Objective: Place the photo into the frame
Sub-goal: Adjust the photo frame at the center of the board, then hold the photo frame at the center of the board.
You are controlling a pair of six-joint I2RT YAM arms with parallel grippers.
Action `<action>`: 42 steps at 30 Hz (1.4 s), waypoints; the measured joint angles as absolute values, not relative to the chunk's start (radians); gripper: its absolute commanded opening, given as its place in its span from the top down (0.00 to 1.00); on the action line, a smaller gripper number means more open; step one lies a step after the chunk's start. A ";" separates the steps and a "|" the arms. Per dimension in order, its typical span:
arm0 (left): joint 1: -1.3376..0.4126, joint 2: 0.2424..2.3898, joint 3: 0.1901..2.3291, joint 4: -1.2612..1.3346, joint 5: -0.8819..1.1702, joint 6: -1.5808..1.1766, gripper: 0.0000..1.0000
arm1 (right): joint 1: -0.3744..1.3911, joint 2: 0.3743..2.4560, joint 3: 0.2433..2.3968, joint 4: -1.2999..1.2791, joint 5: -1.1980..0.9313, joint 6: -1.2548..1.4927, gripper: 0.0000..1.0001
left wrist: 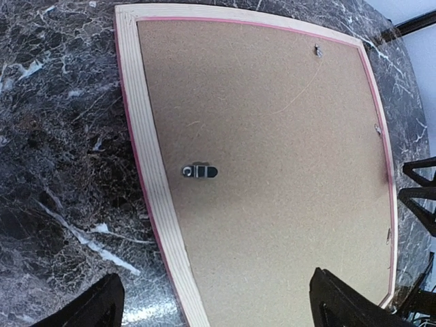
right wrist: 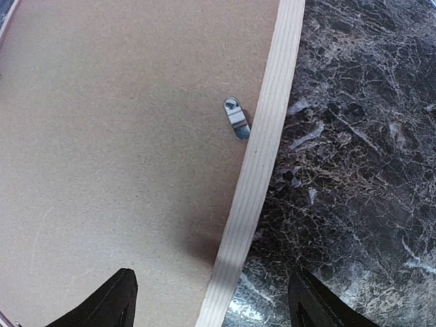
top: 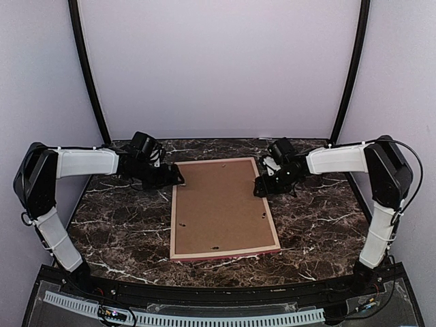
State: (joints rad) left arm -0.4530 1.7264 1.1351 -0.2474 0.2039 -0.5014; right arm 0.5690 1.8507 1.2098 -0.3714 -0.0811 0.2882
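Note:
The frame (top: 177, 225) lies face down in the middle of the marble table, pale wood back up with a thin pink edge, and the brown hardboard backing (top: 221, 208) sits inside it. The photo is hidden or out of view. My left gripper (top: 178, 180) is open above the frame's far left corner; in the left wrist view (left wrist: 214, 306) its fingers straddle the wood border (left wrist: 146, 157). My right gripper (top: 259, 187) is open over the frame's far right edge; in the right wrist view (right wrist: 211, 303) it straddles the border (right wrist: 262, 157).
Small metal turn clips sit on the backing: one near the left border (left wrist: 199, 171), one by the right border (right wrist: 236, 118). The dark marble table (top: 122, 225) ends at a black rail at the near edge. White walls enclose the back and sides.

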 measured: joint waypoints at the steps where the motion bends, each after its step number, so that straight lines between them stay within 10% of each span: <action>1: -0.443 1.720 1.122 -0.232 0.223 -0.504 0.01 | 0.568 1.859 1.210 -0.373 -0.078 0.288 0.30; 17: -0.365 1.720 1.090 -0.150 0.350 -0.493 0.01 | 0.566 1.907 1.182 -0.327 -0.104 0.307 0.75; 42: -0.482 2.047 1.421 -0.355 0.107 -0.405 0.09 | 0.575 1.759 0.957 -0.187 -0.059 0.447 0.83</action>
